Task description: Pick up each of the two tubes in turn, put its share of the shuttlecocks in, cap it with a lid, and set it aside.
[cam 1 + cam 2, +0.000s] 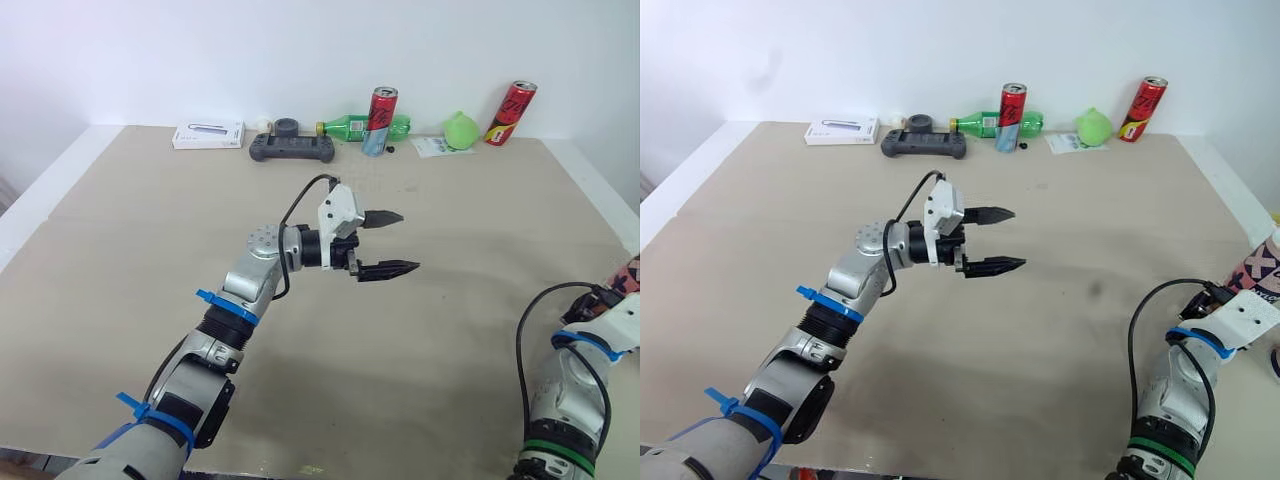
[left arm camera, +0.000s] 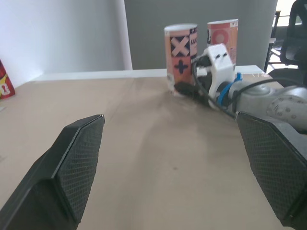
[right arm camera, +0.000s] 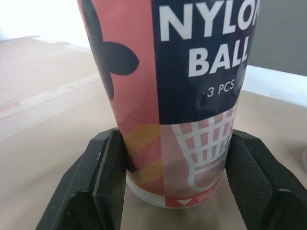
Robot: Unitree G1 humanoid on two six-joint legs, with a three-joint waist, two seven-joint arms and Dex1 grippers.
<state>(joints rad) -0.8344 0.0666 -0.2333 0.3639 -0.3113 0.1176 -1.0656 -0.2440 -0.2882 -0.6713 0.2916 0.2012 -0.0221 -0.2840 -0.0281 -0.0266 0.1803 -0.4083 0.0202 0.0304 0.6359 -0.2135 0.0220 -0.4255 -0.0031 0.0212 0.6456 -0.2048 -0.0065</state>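
A beige worktop runs back to a white wall. The left gripper hovers over the middle of it, fingers spread wide and holding nothing. At 4 o'clock, by the worktop's edge, the right gripper has its fingers clasped on both sides of an upright tube, low on its body. A second tube stands just beside it. At 12 o'clock, along the wall, sit a game controller, a green bottle and a red can.

Beige table (tube standing upright)
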